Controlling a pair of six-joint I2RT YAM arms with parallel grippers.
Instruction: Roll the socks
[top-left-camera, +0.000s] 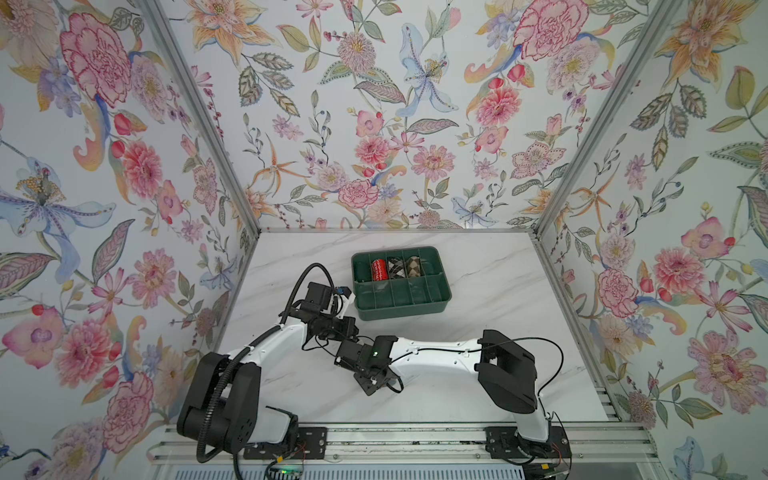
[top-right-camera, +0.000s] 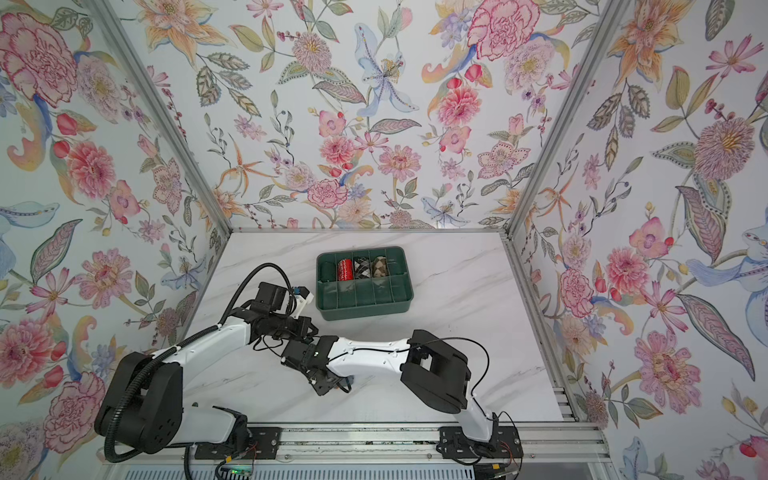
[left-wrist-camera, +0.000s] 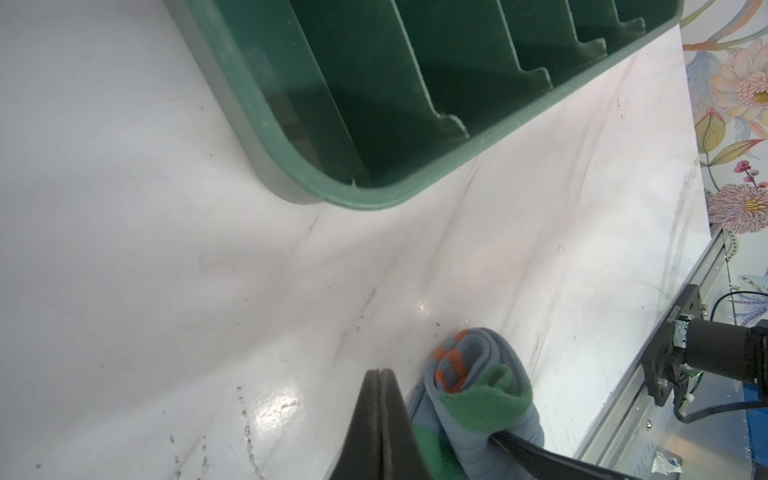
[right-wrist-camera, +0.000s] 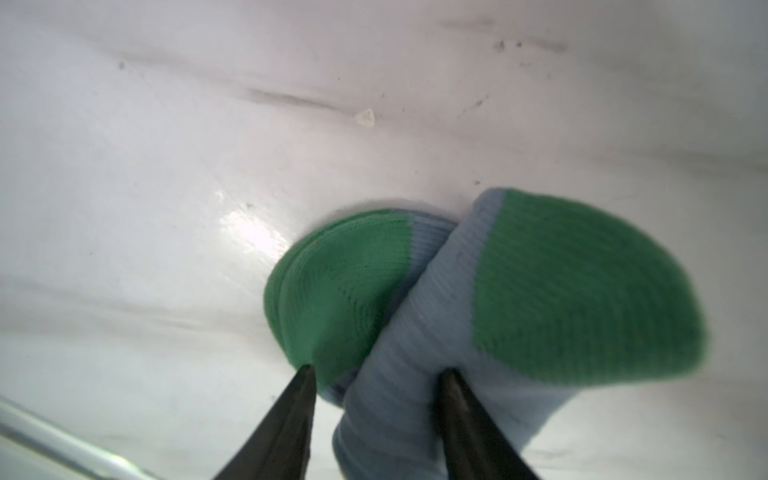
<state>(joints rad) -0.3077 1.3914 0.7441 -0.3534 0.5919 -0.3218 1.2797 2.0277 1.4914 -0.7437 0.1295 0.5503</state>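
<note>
The socks (left-wrist-camera: 484, 386) lie on the white marbled table as a loose grey-blue roll with green patches and orange stripes at its core. My left gripper (left-wrist-camera: 379, 372) is shut and empty, its tips just beside the roll. My right gripper (right-wrist-camera: 378, 371) has one finger at the left edge of the socks (right-wrist-camera: 415, 340) and the other on top of the grey-blue fabric, and both tips touch the fabric. The green toes stick out past those fingers. In both top views the two wrists meet in front of the tray and hide the socks.
A green divided tray (top-left-camera: 401, 309) stands just behind the grippers; its rim (left-wrist-camera: 291, 158) is close to the left gripper. Its back row holds a red bundle (top-left-camera: 378, 269), a black-white bundle (top-left-camera: 394, 268) and a brown bundle (top-left-camera: 412, 267). Floral walls enclose the table.
</note>
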